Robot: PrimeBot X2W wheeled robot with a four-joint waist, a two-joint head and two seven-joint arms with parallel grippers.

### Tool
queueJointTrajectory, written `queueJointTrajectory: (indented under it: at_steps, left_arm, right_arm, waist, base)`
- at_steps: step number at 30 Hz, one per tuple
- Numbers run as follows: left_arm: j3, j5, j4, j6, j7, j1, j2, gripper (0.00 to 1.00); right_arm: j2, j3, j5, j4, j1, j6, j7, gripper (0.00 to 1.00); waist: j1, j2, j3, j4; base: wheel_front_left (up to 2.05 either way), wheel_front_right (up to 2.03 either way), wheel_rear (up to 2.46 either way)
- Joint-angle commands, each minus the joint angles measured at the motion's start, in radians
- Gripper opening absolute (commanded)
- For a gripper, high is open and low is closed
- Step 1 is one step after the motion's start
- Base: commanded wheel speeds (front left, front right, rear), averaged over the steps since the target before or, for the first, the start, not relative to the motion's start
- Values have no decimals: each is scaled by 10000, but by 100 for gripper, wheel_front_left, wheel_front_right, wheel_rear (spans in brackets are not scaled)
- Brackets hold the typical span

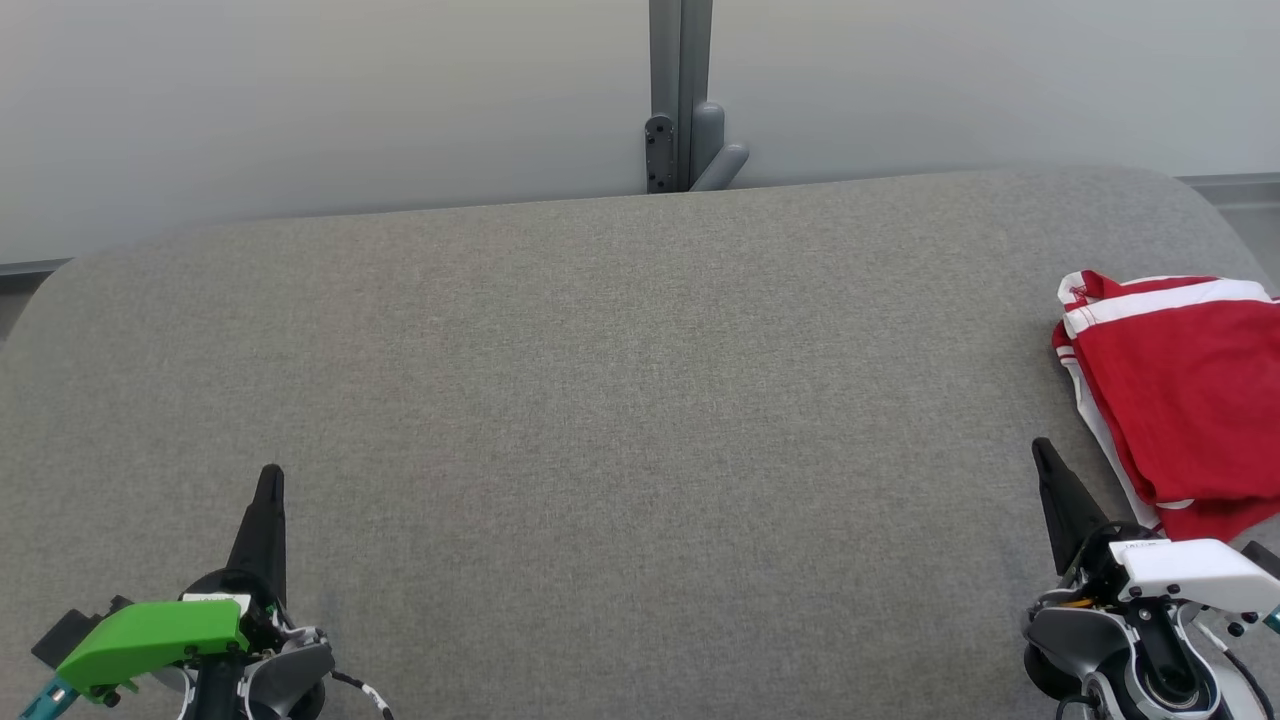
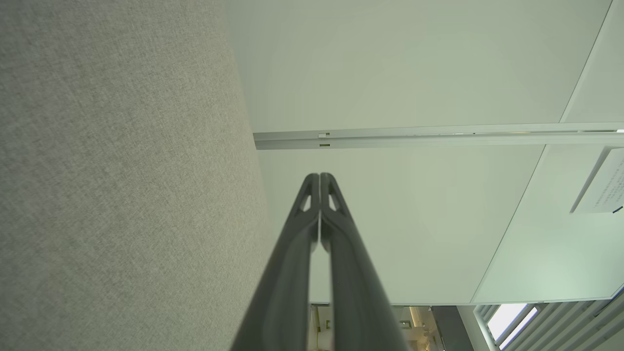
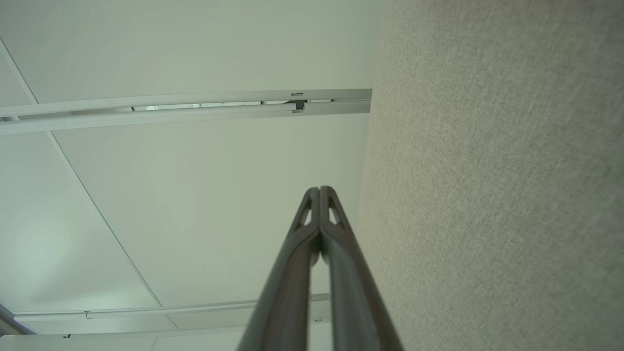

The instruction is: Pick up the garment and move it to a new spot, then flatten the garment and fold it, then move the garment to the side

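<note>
Head view puts the folded red garment (image 1: 1190,400) at the right edge of the grey bench (image 1: 600,400), seemingly set aside as finished; left tool (image 1: 269,488) and right tool (image 1: 1046,462) rest clenched, empty.

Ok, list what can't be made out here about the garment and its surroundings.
Garment: head view, right picture edge cuts it off; full outline and type cannot be told.
Garment's near corner: head view, hidden behind the white wrist housing of the right gripper.
Wall sheet: left wrist view, print too small to read.
Grey surface: head view, bottom edge cuts off its near side.
</note>
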Motion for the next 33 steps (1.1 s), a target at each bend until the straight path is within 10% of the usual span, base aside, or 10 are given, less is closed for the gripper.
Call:
queueJointTrajectory:
  at_steps: [1,33]
  left_arm:
    - [30,-1,-18,-41,11,-146,69,0]
    - [29,-2,-19,-41,10,-144,70,0]
  right_arm:
    - [-46,-25,73,-31,-81,4,70,0]
    - [-46,-24,74,-31,-81,4,69,0]
  waist:
    - [0,0,0,0]
    - [0,0,0,0]
  base:
    - [0,0,0]
    - [0,0,0]
